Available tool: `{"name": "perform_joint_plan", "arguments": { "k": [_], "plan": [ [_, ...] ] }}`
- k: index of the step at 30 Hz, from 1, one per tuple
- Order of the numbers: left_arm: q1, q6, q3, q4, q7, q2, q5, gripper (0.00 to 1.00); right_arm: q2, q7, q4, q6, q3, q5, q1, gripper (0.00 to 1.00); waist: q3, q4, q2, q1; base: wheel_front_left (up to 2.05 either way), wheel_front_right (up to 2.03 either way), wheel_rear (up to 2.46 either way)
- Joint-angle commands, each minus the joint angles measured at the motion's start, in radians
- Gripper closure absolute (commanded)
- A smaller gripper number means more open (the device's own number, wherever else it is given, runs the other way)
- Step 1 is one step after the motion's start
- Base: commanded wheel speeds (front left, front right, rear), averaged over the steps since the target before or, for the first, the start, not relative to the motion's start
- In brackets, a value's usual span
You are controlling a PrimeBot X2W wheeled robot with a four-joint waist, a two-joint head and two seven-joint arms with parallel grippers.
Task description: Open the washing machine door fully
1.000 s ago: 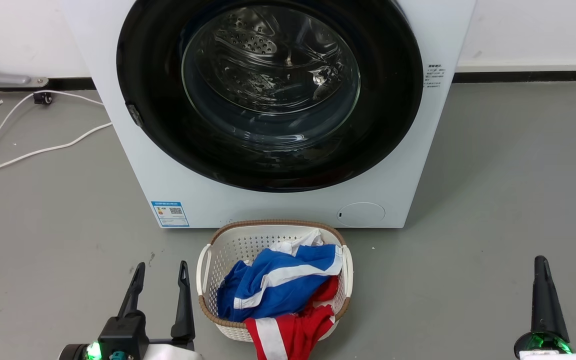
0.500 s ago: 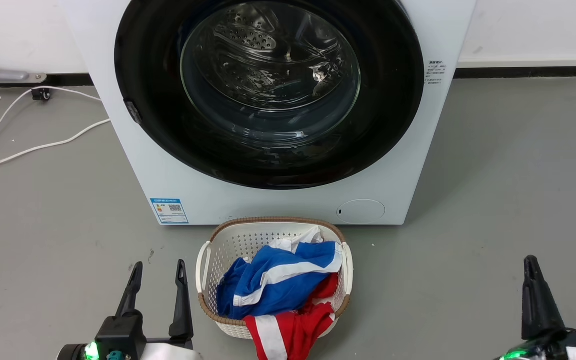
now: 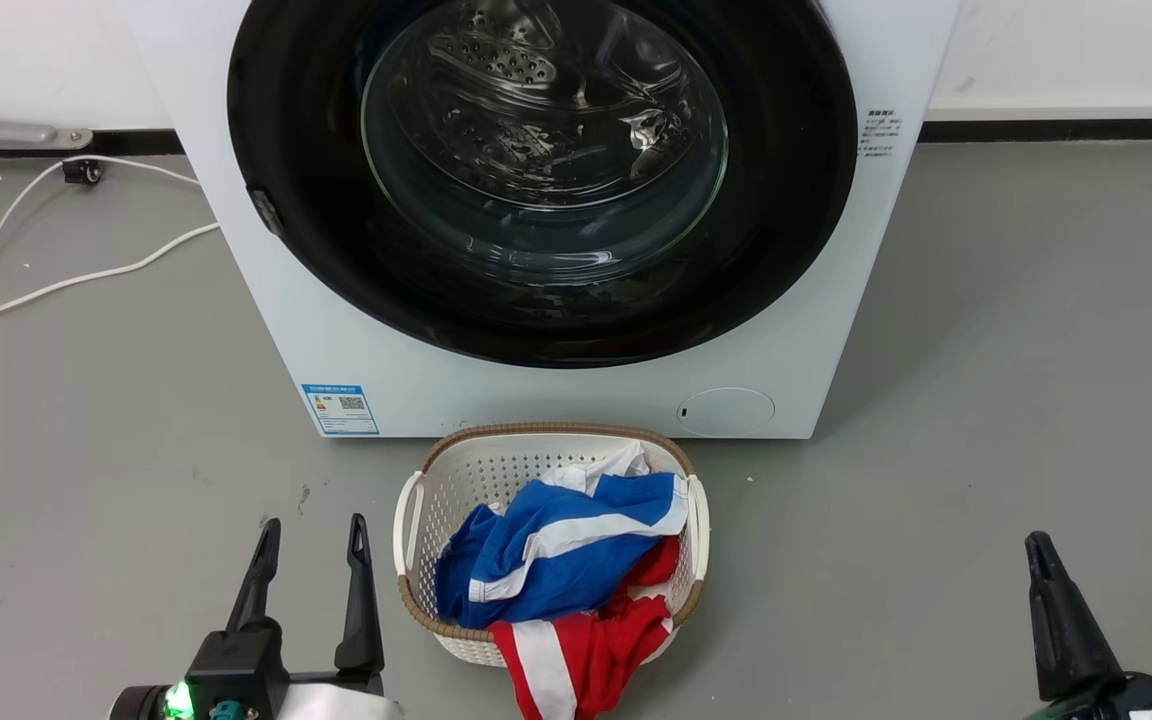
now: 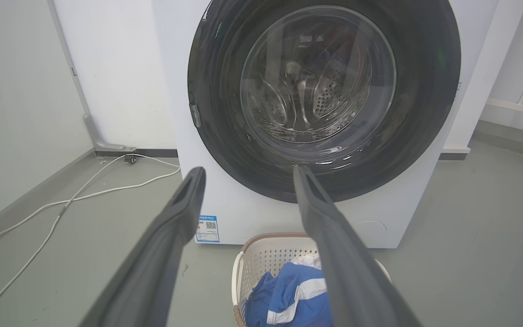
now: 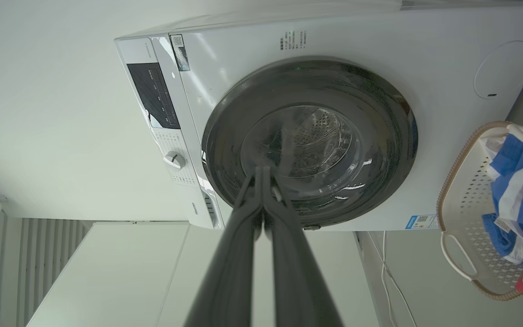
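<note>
Headcam first: looking down on the washing machine door (image 3: 541, 170), shut flush against the white machine front. Got the left gripper (image 3: 314, 523) low on the left, spread wide and holding nothing, and the right gripper (image 3: 1038, 545) low on the right, both well apart from it. Also got a laundry basket (image 3: 496, 470) of blue and red clothes parked on the floor just in front of the machine.

Left wrist cam: left gripper (image 4: 248, 169) wide open, pointed at the lower half of the washing machine door (image 4: 320, 91) but nowhere near touching. Spotted a small grey tab (image 4: 194, 115) on the rim; can't tell if latch or hinge.

Right wrist cam: right gripper (image 5: 261, 170) pinched together on nothing, aimed at the glass of the washing machine door (image 5: 309, 145).

Worries from here: picking the wrong edge and yanking against the hinge, skidding off that glossy rim, leaning on the glass bowl, or clipping the basket on the reach in. Might also stop short of fully open if an arm blocks the swing.
</note>
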State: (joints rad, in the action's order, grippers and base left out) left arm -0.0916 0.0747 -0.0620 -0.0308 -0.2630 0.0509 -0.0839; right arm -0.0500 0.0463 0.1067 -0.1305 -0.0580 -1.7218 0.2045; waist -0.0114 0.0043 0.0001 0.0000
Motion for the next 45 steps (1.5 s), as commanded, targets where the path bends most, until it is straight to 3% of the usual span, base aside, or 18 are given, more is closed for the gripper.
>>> {"name": "perform_joint_plan", "arguments": {
  "k": [1,8,14,19,34,45],
  "plan": [
    [0.008,0.004,0.002,0.005,-0.003,0.000,0.001,0.00,-0.001,0.001,-0.004,0.000,-0.003,0.008,-0.016,1.00,-0.003,0.001,-0.0001,0.0000,0.00,0.00,0.00],
    [0.036,0.004,0.005,0.016,-0.003,0.000,0.012,0.00,-0.025,0.002,-0.046,0.000,-0.095,0.050,-0.132,1.00,-0.040,0.013,-0.0001,0.0000,0.00,0.00,0.00],
    [0.090,0.001,-0.001,0.032,-0.003,0.000,0.029,0.00,-0.124,0.013,-0.192,0.000,-0.190,0.074,-0.401,1.00,-0.121,0.030,-0.0001,0.0000,0.00,0.00,0.00],
    [0.135,-0.001,-0.007,0.043,-0.003,0.000,0.031,0.00,-0.190,0.037,-0.291,0.000,-0.202,0.092,-0.566,1.00,-0.189,0.048,-0.0001,0.0000,0.00,0.00,0.00],
    [0.293,0.012,-0.040,0.099,-0.003,0.000,0.019,0.00,-0.386,0.200,-0.519,0.000,-0.077,0.182,-1.108,1.00,-0.466,0.118,-0.0001,0.0000,0.00,0.00,0.00],
    [0.343,0.022,-0.071,0.091,-0.003,0.000,-0.011,0.00,-0.445,0.334,-0.642,0.000,0.075,0.301,-1.348,1.00,-0.561,0.166,-0.0001,0.0000,0.00,0.00,0.00]
  ]
}}
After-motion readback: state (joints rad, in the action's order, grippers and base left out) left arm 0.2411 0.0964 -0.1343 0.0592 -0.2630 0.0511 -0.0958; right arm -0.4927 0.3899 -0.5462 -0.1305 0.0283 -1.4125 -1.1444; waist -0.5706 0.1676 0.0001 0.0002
